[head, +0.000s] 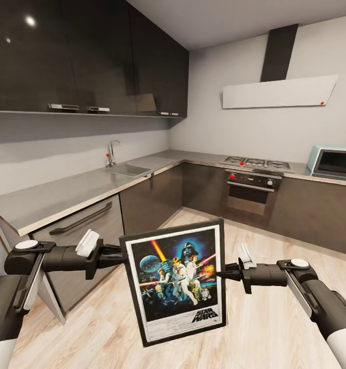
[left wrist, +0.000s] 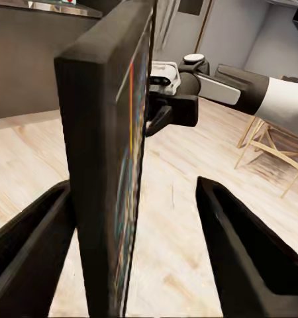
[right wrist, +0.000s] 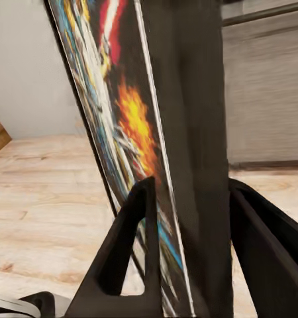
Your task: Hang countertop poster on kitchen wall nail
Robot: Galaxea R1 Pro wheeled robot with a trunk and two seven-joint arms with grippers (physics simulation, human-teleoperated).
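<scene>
Black-framed poster (head: 177, 281) btwn both tools

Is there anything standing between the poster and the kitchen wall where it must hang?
The poster is held in the air between the left gripper and the right gripper, over the wooden floor. The kitchen countertop and its cabinets run along both walls, so they separate it from the wall. No nail can be made out.

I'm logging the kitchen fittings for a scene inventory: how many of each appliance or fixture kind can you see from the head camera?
Tap: 1
Sink: 1
Gas hob: 1
Oven: 1
Extractor hood: 1
Microwave: 1
Total: 6
</scene>
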